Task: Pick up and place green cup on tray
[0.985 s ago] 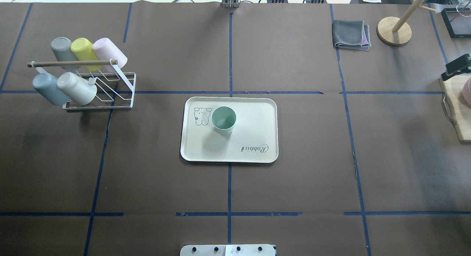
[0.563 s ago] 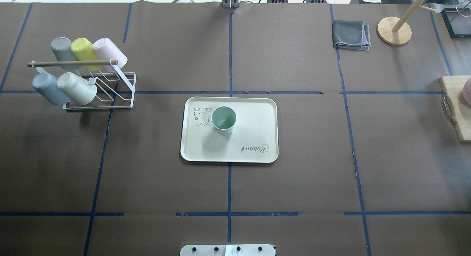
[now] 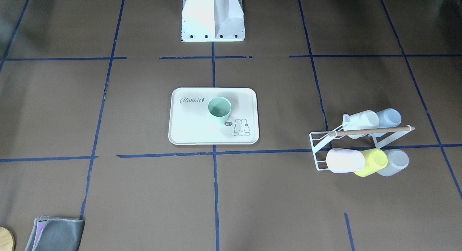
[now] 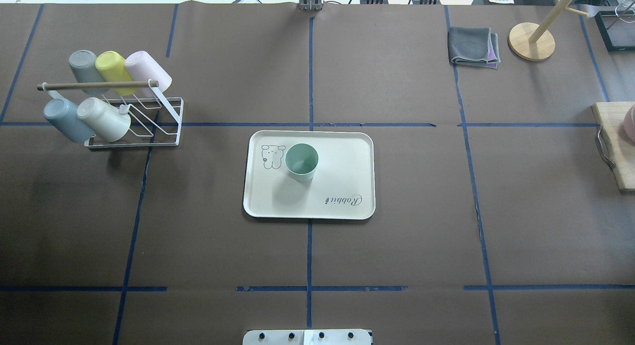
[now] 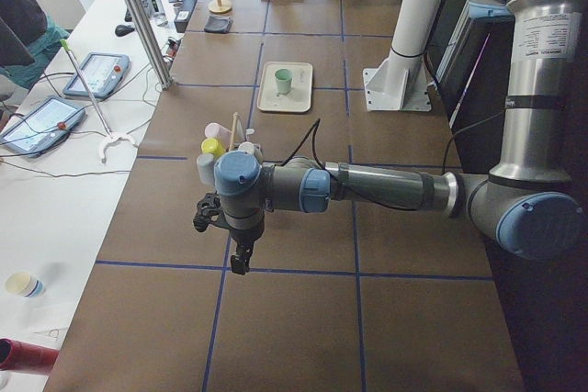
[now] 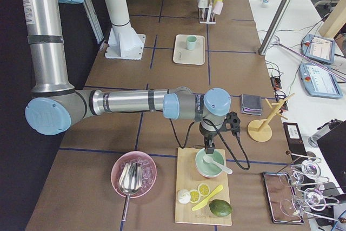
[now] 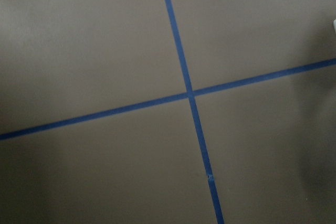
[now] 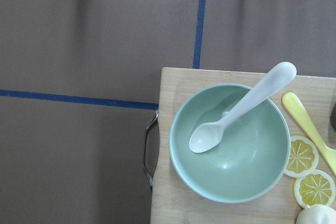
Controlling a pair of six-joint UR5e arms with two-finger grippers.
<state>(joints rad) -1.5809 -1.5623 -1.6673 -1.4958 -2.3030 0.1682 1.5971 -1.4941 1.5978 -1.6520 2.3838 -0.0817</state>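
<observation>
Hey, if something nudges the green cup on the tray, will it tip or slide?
The green cup stands upright and looks empty, so it is probably light. Its base seems narrower than its mouth, so a high push might tip it. The tray looks smooth, so a low nudge likely slides it.

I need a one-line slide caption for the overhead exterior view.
Green cup stands upright on the cream tray, next to its bunny drawing; no arm in view.

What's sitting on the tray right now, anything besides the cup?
Only the green cup, upright with its mouth up, beside the bunny drawing. It looks empty inside. The rest of the tray is bare; the patch under the cup's base is hidden.
</observation>
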